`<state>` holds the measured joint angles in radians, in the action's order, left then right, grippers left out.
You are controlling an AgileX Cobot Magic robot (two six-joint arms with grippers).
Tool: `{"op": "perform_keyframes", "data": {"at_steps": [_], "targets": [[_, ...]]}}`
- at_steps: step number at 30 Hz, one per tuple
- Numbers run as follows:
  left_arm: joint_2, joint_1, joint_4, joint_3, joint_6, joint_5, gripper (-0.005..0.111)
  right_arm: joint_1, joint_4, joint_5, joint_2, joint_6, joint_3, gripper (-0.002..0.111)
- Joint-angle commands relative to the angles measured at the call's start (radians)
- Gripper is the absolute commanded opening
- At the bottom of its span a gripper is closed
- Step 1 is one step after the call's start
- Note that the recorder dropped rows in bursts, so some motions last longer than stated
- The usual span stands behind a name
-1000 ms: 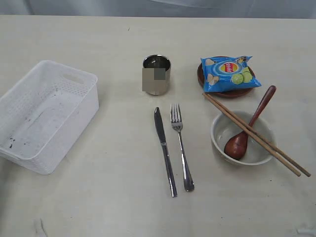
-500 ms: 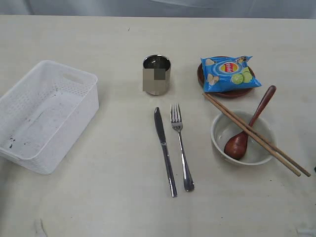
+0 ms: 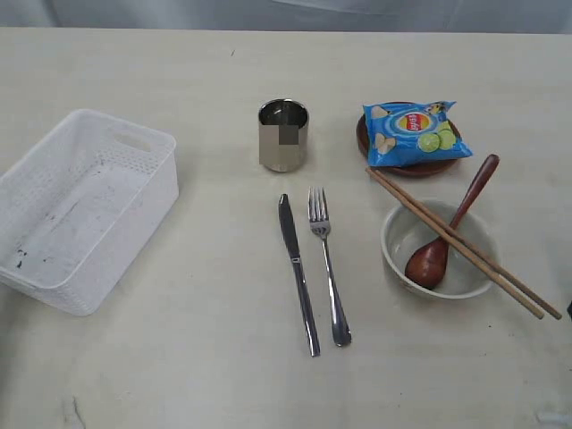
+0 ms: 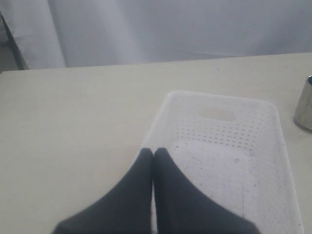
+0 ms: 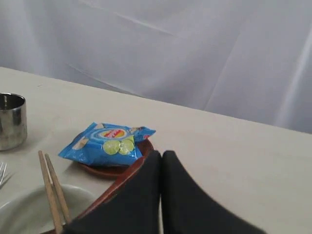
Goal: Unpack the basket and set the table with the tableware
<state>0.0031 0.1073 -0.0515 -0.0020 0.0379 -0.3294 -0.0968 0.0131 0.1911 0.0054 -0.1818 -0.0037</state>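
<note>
The white lattice basket [image 3: 80,206] stands empty at the left of the table [image 3: 206,375]. A steel cup [image 3: 283,134] stands at the middle, with the knife [image 3: 298,273] and fork [image 3: 328,265] laid side by side in front of it. At the right, a cream bowl [image 3: 396,234] holds the dark wooden spoon [image 3: 447,231], and chopsticks [image 3: 460,243] lie across its rim. A blue chip bag [image 3: 413,132] covers the brown plate [image 3: 362,136]. Neither gripper shows in the exterior view. My left gripper [image 4: 153,152] is shut and empty in front of the basket [image 4: 229,146]. My right gripper [image 5: 162,155] is shut and empty to the right of the bowl.
A pale curtain hangs behind the table's far edge [image 5: 204,53]. In the right wrist view the cup [image 5: 10,121], chip bag [image 5: 105,144] and chopsticks [image 5: 51,190] lie beyond the fingers. The cup's side [image 4: 304,108] shows at the edge of the left wrist view.
</note>
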Motion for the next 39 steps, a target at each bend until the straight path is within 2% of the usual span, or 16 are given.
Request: {"op": "perform_keyframes", "data": {"at_steps": [1, 5, 39], "targets": [[-0.003, 0.007, 0.002, 0.002, -0.001, 0.01, 0.0, 0.013, 0.003, 0.057, -0.005, 0.021, 0.004, -0.001], [-0.003, 0.007, 0.002, 0.002, -0.001, 0.01, 0.0, 0.013, 0.003, 0.126, -0.005, 0.031, 0.004, -0.001], [-0.003, 0.007, 0.002, 0.002, -0.001, 0.01, 0.0, 0.013, 0.003, 0.125, -0.005, 0.037, 0.004, -0.001]]}}
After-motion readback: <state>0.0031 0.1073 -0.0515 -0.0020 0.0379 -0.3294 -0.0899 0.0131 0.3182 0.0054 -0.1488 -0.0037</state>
